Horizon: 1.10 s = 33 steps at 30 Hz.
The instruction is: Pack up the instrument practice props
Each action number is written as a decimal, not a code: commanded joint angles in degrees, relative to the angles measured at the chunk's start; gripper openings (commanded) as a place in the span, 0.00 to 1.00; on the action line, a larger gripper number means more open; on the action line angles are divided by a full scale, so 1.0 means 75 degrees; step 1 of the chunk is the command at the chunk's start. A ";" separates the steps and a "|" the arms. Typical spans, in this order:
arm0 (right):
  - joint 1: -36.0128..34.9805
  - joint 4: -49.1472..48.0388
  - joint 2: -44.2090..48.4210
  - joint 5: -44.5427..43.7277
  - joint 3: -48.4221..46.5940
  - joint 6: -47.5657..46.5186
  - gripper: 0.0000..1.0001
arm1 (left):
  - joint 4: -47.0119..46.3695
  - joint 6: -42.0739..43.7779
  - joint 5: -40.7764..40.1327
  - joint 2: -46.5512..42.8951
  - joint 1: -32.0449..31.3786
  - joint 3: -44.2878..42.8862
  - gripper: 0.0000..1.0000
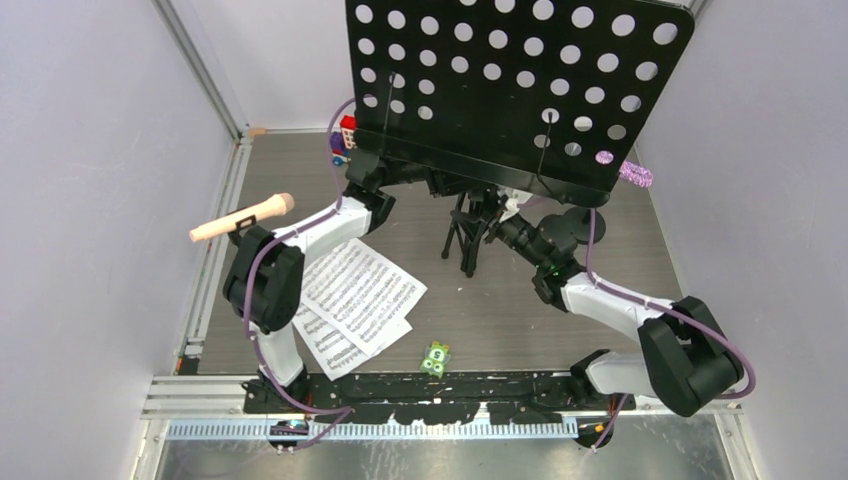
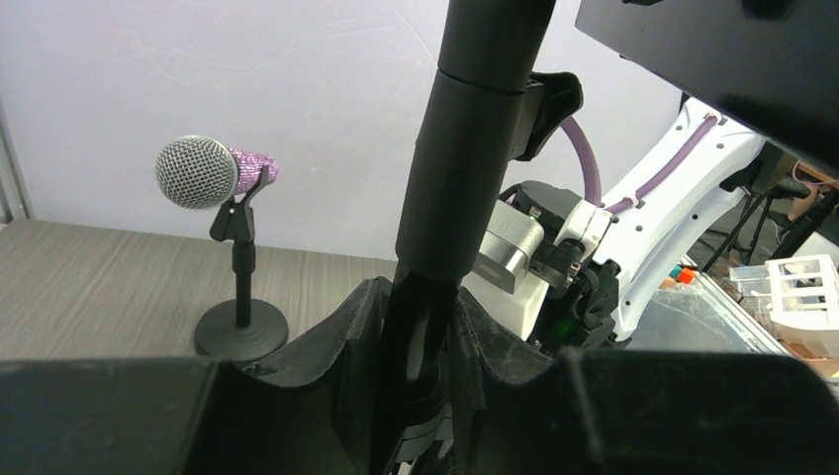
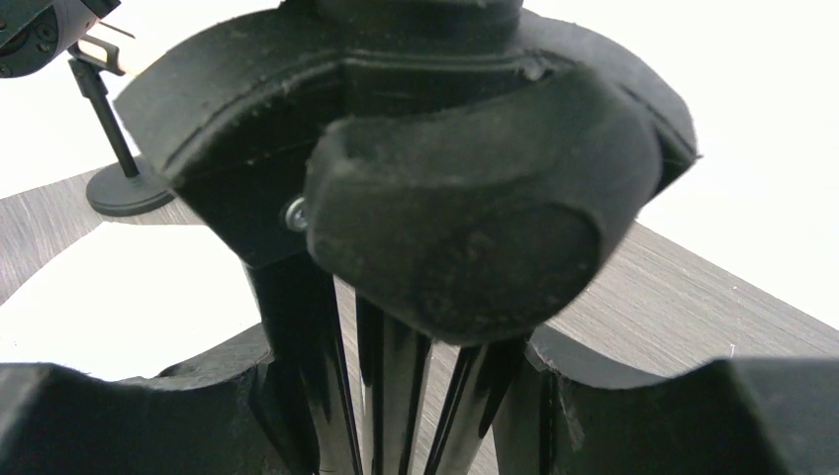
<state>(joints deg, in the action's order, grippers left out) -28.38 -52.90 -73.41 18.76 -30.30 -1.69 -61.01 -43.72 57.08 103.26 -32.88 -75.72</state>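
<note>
The black perforated music desk stands upright on its pole, its tripod legs folded together. My left gripper is shut on the pole below the desk. Lower down, my right gripper has a finger pressed on each side of the leg bundle, under a black clamp knob. A pink microphone rests on a short mount at the left. The purple-glitter microphone sits on its round-based mount at the right. White sheet-music pages lie on the table beside my left arm.
A small green dotted piece lies near the front edge. The red-blue toy brick vehicle sits at the back, left of the desk. Walls close in on both sides, and a metal rail runs along the left.
</note>
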 commanded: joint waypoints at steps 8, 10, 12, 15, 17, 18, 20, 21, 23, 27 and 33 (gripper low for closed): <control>0.0110 -0.0838 0.0143 -0.0330 0.0129 0.0537 0.96 | -0.0273 -0.0728 -0.0245 -0.0304 0.0005 -0.0408 0.05; 0.0106 -0.1332 -0.0091 -0.0388 0.0204 0.0704 0.99 | -0.0295 -0.0744 -0.0245 -0.0304 0.0009 -0.0393 0.05; 0.0108 -0.1574 -0.0301 -0.0338 0.0189 0.0773 0.99 | -0.0330 -0.0774 -0.0251 -0.0289 0.0003 -0.0392 0.05; 0.0106 -0.1592 -0.0510 -0.0296 0.0063 0.0912 0.76 | -0.0376 -0.0814 -0.0251 -0.0302 0.0003 -0.0392 0.05; 0.0106 -0.1641 -0.0612 -0.0220 0.0033 0.0942 0.54 | -0.0379 -0.0825 -0.0245 -0.0304 0.0008 -0.0403 0.05; 0.0105 -0.1742 -0.0663 -0.0191 0.0039 0.0969 0.44 | -0.0365 -0.0835 -0.0230 -0.0304 0.0008 -0.0420 0.05; 0.0104 -0.2034 -0.0731 -0.0133 0.0109 0.0963 0.15 | -0.0344 -0.0828 -0.0200 -0.0324 0.0007 -0.0412 0.08; 0.0104 -0.2196 -0.0735 -0.0214 0.0155 0.1011 0.03 | -0.0330 -0.0818 -0.0202 -0.0346 0.0004 -0.0381 0.14; 0.0105 -0.2502 -0.0661 -0.0401 0.0249 0.1173 0.01 | -0.0236 -0.0721 -0.0225 -0.0437 0.0002 -0.0283 0.30; 0.0105 -0.2673 -0.0317 -0.0414 0.0379 0.1222 0.00 | 0.0264 -0.0201 -0.0363 -0.0786 0.0011 0.0088 0.56; 0.0093 -0.2159 0.0265 -0.0243 0.0475 0.1041 0.00 | 0.0135 0.0031 -0.0549 -0.1063 0.0024 0.0679 0.66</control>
<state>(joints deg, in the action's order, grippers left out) -27.70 -65.78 -75.90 17.47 -26.13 6.22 -57.87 -44.75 54.74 98.91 -32.67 -72.38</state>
